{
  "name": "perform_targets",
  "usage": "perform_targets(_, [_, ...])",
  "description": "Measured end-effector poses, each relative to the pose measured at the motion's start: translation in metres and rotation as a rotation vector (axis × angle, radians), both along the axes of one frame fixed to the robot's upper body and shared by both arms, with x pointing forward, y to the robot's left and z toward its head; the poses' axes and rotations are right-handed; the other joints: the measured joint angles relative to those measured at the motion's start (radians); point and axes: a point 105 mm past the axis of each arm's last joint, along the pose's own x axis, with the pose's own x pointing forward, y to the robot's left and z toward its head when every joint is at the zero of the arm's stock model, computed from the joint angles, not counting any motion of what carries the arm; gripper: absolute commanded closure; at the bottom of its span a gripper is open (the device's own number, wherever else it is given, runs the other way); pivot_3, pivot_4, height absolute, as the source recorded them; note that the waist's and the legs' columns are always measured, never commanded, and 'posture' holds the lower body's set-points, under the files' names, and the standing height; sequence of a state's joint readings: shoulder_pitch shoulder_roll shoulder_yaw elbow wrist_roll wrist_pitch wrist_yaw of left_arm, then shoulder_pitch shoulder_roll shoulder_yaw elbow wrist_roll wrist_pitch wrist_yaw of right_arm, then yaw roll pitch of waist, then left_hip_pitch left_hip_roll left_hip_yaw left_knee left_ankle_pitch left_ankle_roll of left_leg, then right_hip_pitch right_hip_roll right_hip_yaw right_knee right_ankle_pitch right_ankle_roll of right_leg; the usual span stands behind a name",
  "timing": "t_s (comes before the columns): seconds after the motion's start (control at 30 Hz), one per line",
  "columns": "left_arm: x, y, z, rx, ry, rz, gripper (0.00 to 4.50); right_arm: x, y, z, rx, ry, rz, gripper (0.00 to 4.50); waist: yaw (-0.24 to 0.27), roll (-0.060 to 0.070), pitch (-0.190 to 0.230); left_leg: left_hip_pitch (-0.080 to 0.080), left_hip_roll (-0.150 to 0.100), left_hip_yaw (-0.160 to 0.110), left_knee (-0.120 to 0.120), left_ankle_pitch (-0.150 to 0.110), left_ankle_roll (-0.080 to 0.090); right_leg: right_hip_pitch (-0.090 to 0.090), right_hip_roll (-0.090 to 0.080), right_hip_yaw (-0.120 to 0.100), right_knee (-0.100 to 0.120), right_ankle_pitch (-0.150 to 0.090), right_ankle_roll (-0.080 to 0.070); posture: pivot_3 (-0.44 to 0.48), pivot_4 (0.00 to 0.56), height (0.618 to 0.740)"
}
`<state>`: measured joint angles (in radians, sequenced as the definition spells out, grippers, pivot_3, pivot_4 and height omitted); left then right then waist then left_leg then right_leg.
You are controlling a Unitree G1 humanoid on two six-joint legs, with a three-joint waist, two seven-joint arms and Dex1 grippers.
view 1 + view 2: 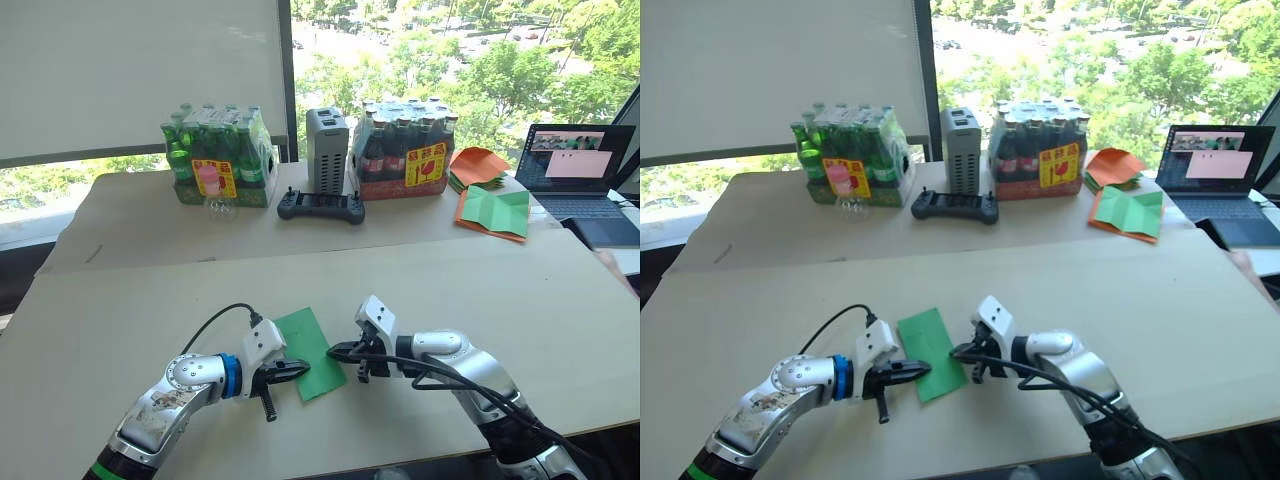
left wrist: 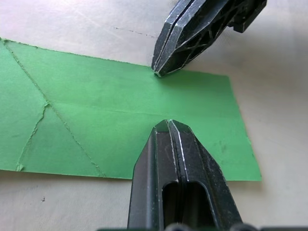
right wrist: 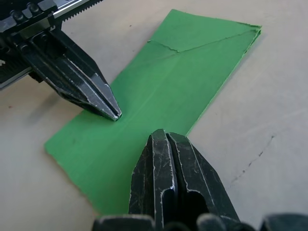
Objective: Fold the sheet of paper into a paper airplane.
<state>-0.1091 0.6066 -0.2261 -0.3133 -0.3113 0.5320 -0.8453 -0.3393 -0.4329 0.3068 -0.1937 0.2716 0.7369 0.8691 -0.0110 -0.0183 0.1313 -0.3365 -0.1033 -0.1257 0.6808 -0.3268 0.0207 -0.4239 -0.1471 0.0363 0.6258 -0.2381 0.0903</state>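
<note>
Beige tabletop [image 1: 520, 320] before sunlit windows [image 1: 420, 50]

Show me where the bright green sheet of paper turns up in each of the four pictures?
Left eye view: sheet of paper low centre, between both arms.
Right eye view: low centre, slightly further left.
Left wrist view: across the middle.
Right wrist view: diagonal through the centre.
Shared landmark: its centre crease.

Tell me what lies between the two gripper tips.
A strip of the sheet of paper, lying flat with a lengthwise crease, spans the gap between the left gripper and right gripper, as seen in the left wrist view.
</note>
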Motion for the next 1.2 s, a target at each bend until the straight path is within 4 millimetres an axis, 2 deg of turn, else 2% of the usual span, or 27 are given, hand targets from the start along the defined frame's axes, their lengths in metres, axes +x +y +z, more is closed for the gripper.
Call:
perform_targets(0.63, [0.000,0.000,0.000,0.003,-0.001,-0.005,4.50,-0.035,-0.017,-0.006,-0.035,0.062,0.038,4.48,0.010,0.000,0.000,0.000,0.000,0.000,0.000,0.000,0.000,0.001,0.000,0.000,-0.001,0.000,0.000,0.000,0.150,0.735])
perform_targets(1.0, [0.000,0.000,0.000,0.003,-0.002,-0.007,4.50,-0.035,-0.016,-0.002,-0.021,0.055,0.035,4.48,0.012,0.000,0.000,0.000,0.000,0.000,0.000,0.000,0.000,0.001,0.000,0.000,-0.001,0.000,0.000,0.000,0.150,0.735])
perform_targets(1.07, [0.001,0.000,0.000,0.002,-0.004,-0.007,4.50,-0.034,-0.012,0.004,0.059,0.070,0.021,4.48,0.012,-0.001,0.000,0.000,0.000,0.000,0.000,0.000,0.000,0.000,0.000,0.000,-0.001,0.000,0.000,0.000,0.150,0.735])
perform_targets(1.13, [0.002,0.000,0.002,0.000,-0.005,-0.004,4.50,-0.032,-0.006,0.019,0.178,0.067,0.016,4.48,0.013,0.000,0.001,-0.001,0.000,0.000,0.000,0.000,0.000,0.000,0.000,0.000,-0.001,0.000,0.000,0.000,0.150,0.735])
perform_targets(1.2, [0.004,0.004,0.005,-0.007,0.000,0.023,4.50,-0.031,-0.009,0.036,0.255,0.037,0.015,4.48,0.014,-0.001,0.002,-0.001,0.000,0.000,0.000,0.000,0.000,-0.001,0.000,0.000,-0.001,0.000,0.000,0.000,0.150,0.735])
